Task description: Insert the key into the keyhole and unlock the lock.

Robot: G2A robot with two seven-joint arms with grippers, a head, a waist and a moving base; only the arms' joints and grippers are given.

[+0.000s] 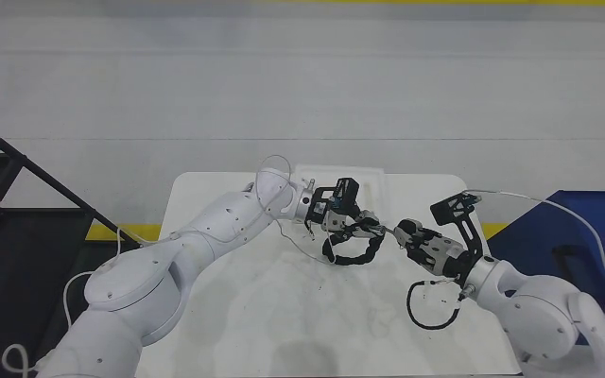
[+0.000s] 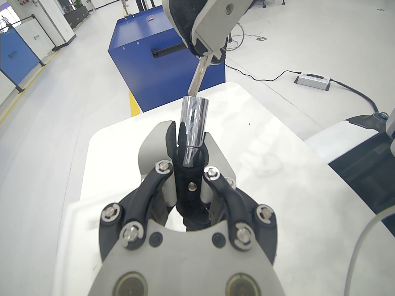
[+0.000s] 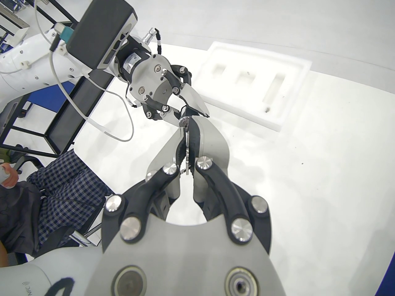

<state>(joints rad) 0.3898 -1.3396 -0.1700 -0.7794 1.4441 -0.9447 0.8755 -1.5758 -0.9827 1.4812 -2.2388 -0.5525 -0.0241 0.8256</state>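
My left gripper (image 2: 188,138) is shut on the lock (image 2: 193,124), a shiny chrome cylinder held above the white table (image 1: 284,312); its black cable (image 1: 354,253) loops down below it. Opposite it, my right gripper (image 3: 186,130) is shut on the key (image 3: 187,149). The key's blade (image 2: 197,76) slants down onto the cylinder's end face, its tip touching the keyhole. In the top view the left gripper (image 1: 357,225) and right gripper (image 1: 395,231) meet over the table's middle.
A white foam tray (image 3: 256,81) with several recesses lies at the table's far edge. A blue cabinet (image 2: 163,63) stands beyond the table on the right arm's side. A black cable (image 1: 430,307) hangs under the right arm. A seated person is beside the table.
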